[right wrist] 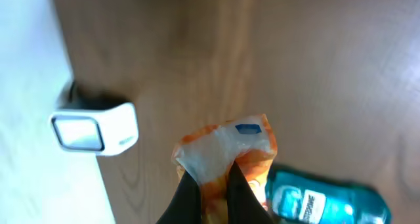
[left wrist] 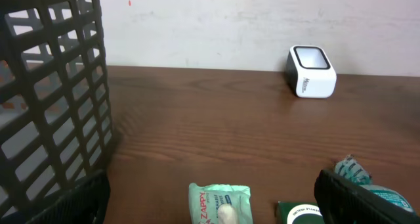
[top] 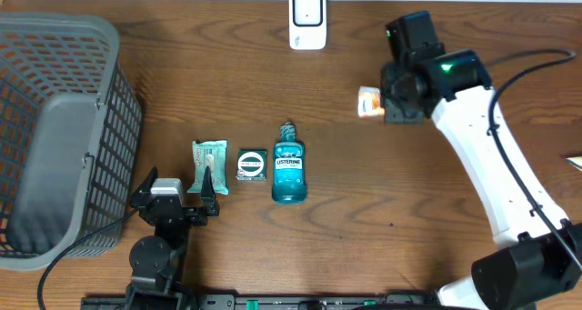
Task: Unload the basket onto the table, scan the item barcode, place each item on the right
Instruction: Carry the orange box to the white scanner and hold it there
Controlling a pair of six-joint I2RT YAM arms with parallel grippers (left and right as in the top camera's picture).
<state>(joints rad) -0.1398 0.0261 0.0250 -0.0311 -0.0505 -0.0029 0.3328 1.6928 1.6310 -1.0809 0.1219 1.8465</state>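
A: Right tool (top: 389, 102) is clamped tight on the orange packet (top: 369, 102), fingers pinching one end of it, out toward the far right part of the counter (top: 382, 201).
B: And the scanner (top: 307, 19)?
A: White, standing at the counter's far edge, about the middle. The packet is off to its right, clearly apart from it.
B: Barcode facing it?
A: Hard to say. In the wrist view the packet is blurred. There's a small blue patch near its top, but I can't make out any code.
B: Left side?
A: Left tool (top: 177, 187) sits near the front edge, fingers spread wide, gripping nothing. Just beyond it lies a green packet (top: 208, 160), with one finger right beside it.
B: What else is down there?
A: A small green box (top: 252, 164) next to that packet, then a blue mouthwash bottle (top: 288, 171) lying flat, cap toward the far edge. A grey basket (top: 118, 119) takes up the left edge.
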